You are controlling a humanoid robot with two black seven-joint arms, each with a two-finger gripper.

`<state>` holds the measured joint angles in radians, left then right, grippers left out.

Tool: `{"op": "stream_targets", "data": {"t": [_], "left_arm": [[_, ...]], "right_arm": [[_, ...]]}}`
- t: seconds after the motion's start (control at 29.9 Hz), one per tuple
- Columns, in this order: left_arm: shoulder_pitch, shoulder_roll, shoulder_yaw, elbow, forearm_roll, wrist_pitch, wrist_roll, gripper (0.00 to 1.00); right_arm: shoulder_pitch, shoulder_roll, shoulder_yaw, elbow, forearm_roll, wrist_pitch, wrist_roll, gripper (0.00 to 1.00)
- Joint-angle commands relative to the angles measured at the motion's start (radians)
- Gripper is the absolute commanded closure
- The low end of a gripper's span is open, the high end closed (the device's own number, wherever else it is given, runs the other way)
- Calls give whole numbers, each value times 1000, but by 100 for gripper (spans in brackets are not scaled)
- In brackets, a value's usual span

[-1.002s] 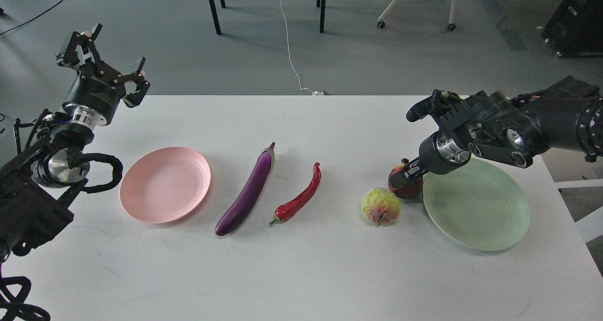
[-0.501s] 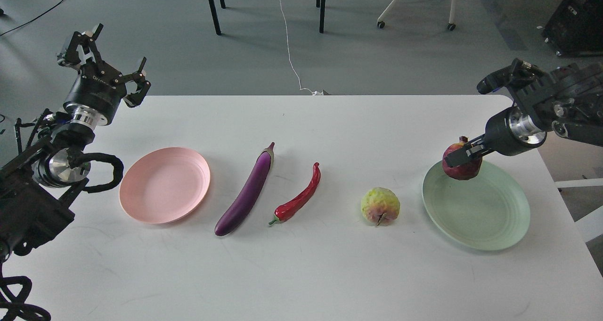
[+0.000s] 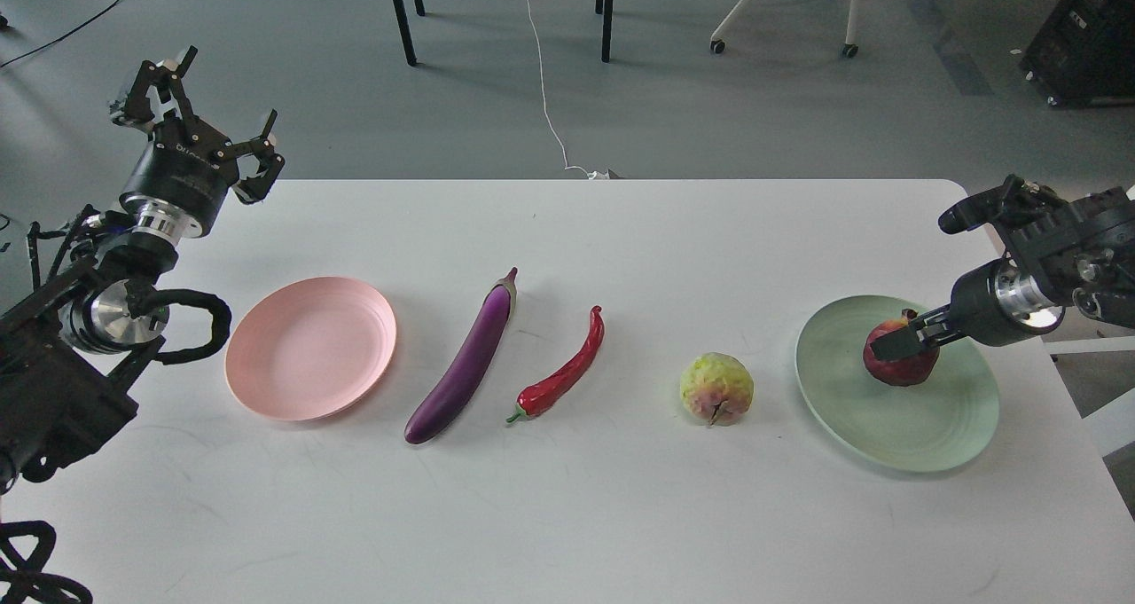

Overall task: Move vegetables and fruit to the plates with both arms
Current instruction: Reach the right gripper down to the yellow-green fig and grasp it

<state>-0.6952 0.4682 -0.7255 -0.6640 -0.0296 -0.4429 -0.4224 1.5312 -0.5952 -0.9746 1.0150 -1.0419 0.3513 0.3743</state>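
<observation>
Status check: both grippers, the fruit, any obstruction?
Right gripper letting go of dark red pomegranate, over pale green plate. Left gripper open, raised, empty. Nothing obstructing.

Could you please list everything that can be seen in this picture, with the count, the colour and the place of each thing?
table: one, white, fills the lower view.
pink plate: one, pale pink, left on the table.
eggplant: one, purple, right of the pink plate.
chili pepper: one, red, right of the eggplant.
bumpy fruit: one, yellow-green with pink, left of the green plate.
green plate: one, mint green, right.
pomegranate: one, dark red, over the green plate.
chair: one, white, floor behind.
left gripper: one, black, open, raised at the far left corner.
right gripper: one, black, letting go of the pomegranate.
</observation>
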Motion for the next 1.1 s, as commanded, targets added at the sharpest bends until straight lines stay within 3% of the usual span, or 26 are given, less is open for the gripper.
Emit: {"op": "stream_targets", "data": {"t": [0.0, 0.3, 0.6, 1.07], "left_arm": [[0, 3, 0, 0, 0, 0, -3, 2], [0, 10, -2, -2, -1, 1, -3, 2], [-1, 26, 0, -5, 0, 0, -1, 2], [3, 33, -2, 0, 0, 0, -3, 2]], "right_arm": [[32, 2, 1, 16, -1, 8, 1, 2], [178, 123, 43, 119, 26, 12, 23, 4], [162, 334, 34, 108, 97, 5, 35, 6], [64, 445, 7, 34, 103, 6, 35, 10]]}}
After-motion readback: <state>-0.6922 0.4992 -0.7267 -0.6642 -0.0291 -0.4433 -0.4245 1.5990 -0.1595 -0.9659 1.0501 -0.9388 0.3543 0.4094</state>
